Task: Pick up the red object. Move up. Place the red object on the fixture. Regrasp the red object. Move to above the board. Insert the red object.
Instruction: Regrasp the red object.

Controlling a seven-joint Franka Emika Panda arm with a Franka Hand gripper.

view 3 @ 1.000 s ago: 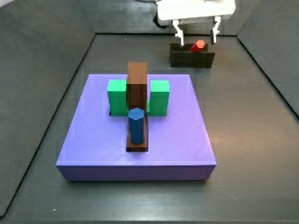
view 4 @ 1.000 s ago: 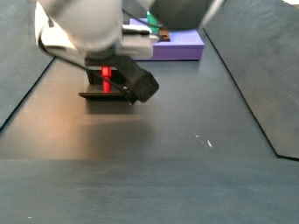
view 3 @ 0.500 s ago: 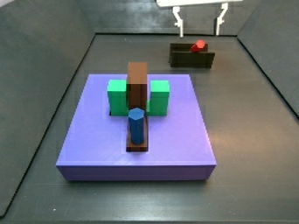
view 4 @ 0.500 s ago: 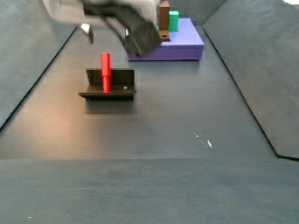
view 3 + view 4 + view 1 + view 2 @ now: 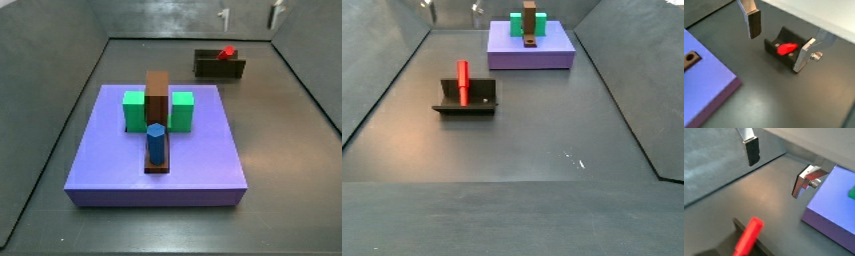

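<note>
Gripper (image 5: 781, 31) empty, fingers apart — above fixture (image 5: 791, 50) holding red object (image 5: 785, 48).

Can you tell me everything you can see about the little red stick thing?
The red object is a slim, bright red peg, smooth and plastic-looking, with a six-sided end. It rests in the hollow of the dark fixture on the grey floor, well apart from the purple board. Only the fixture touches it. The gripper is open and hangs above it, holding nothing; its silver fingers are clear of the peg in both wrist views.
</note>
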